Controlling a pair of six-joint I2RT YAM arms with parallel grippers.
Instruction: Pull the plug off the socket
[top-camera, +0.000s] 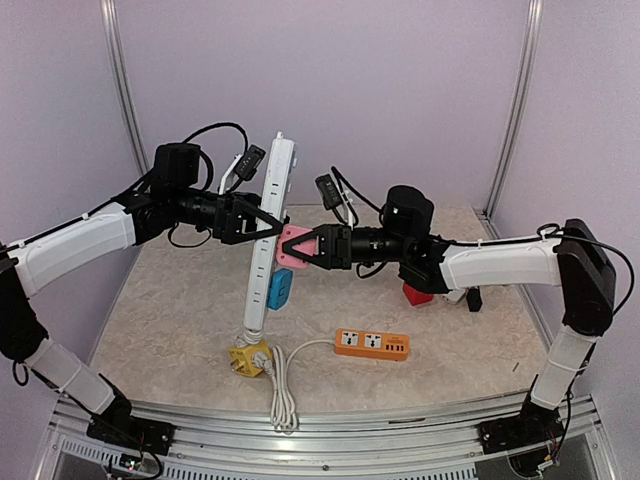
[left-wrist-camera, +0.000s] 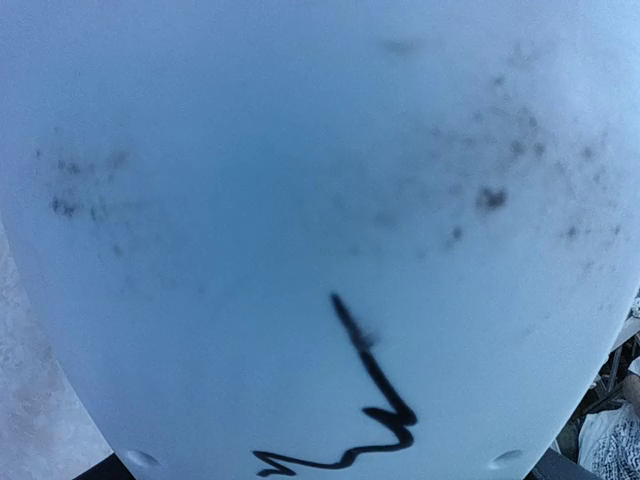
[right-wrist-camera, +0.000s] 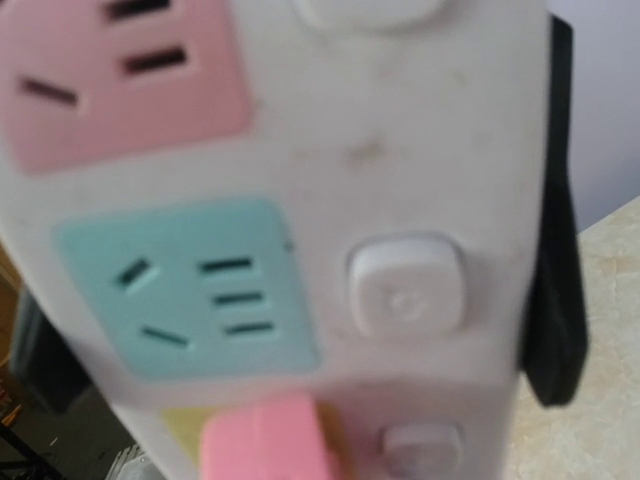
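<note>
A long white plastic power strip (left-wrist-camera: 320, 200) fills the left wrist view, so close that it is only a pale blur with a black scribble on it. In the top view it stands tilted, with its low end above the desk (top-camera: 170, 320) and its top in the air. The left fingers (top-camera: 250, 225) pinch it near the middle and hold it up.

The small pink square plug (top-camera: 290, 246) sits in the strip, just right of that hold. It is not out yet, so the pull is left to do. The right fingers (top-camera: 318, 246) sit around the pink plug, but I cannot tell if they squeeze it.

A blue cube plug (top-camera: 279, 290) sits lower on the strip, and a yellow cube plug (top-camera: 250, 358) sits at its foot. An orange power strip (top-camera: 371, 344) and a white bundled cord (top-camera: 283, 392) lie near, not in the way.
</note>
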